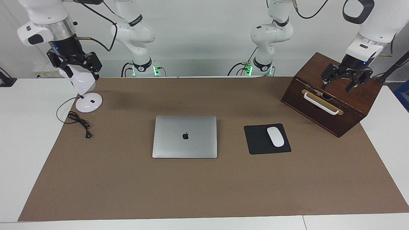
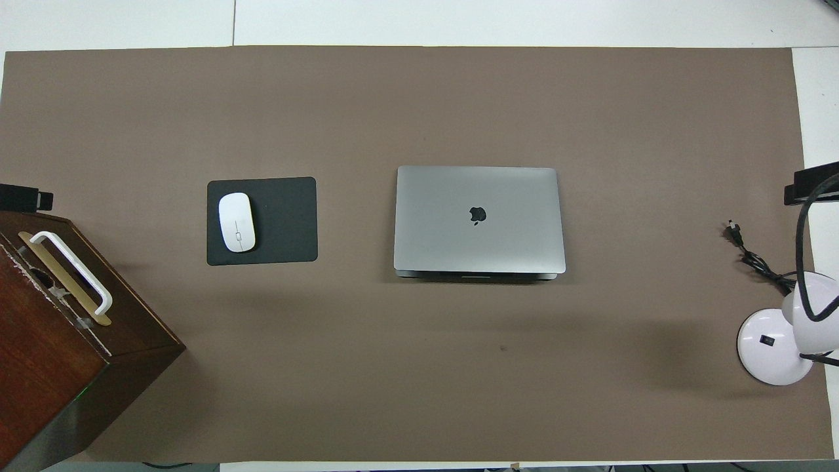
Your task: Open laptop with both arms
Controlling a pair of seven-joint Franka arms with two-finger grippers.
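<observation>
Brown paper covers the tabletop nearest the facing camera, and that stretch is bare. Farther in, at the middle of the paper, lies the laptop, shut flat with its logo upward. Beside it, toward the left arm's end, a white mouse sits on a black mouse pad. Nearer the robots at that end stands a wooden drawer box with a white handle. At the right arm's end stands a white desk lamp with its cord loose on the paper.

Neither arm has reached the laptop. The left end effector hangs over the drawer box with its fingers spread. The right end effector hangs over the desk lamp, fingers also spread.

As a judgement, the laptop will handle as a thin, stiff, fairly heavy slab with smooth, slippery metal faces and a fragile screen inside. The overhead view shows a recessed strip along the edge nearer the robots, which may be the front lip; if so, the lid lifts at the edge nearer to them. One end effector would press the base down while the other lifts the lid's lip gently.
</observation>
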